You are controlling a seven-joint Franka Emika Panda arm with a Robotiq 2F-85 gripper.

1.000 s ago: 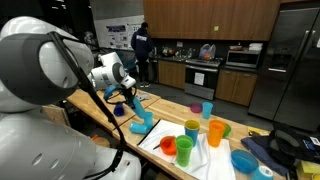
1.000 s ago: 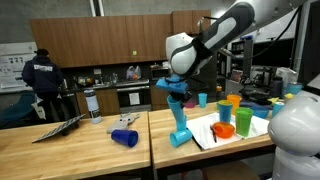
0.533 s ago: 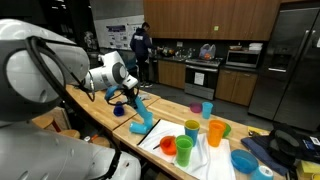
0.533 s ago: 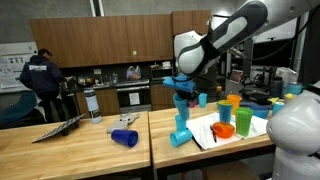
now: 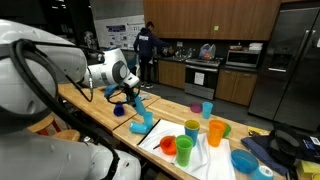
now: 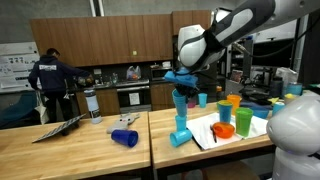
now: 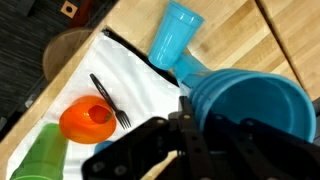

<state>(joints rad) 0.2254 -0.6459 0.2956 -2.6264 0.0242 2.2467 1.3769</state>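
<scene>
My gripper (image 7: 200, 118) is shut on the rim of a light-blue cup (image 7: 255, 105), the top one of a nested stack. In both exterior views the gripper (image 6: 180, 80) (image 5: 124, 92) holds this cup at the top of a leaning stack of light-blue cups (image 6: 180, 125) (image 5: 142, 120). The stack stands on the wooden counter by the edge of a white cloth (image 7: 90, 70). In the wrist view a lower light-blue cup (image 7: 173, 40) shows beneath, next to an orange cup (image 7: 88, 118), a green cup (image 7: 40, 155) and a black fork (image 7: 108, 100).
More cups stand on the white cloth: orange (image 6: 243, 120), green (image 6: 226, 113) and red (image 6: 225, 130), with a blue bowl (image 5: 244, 160). A dark blue cup (image 6: 124, 138) lies on the counter. A bottle (image 6: 92, 103) and a person (image 6: 50, 80) are behind.
My gripper with the top blue cup has shifted slightly up and sideways over the stack. The person in the background has moved.
</scene>
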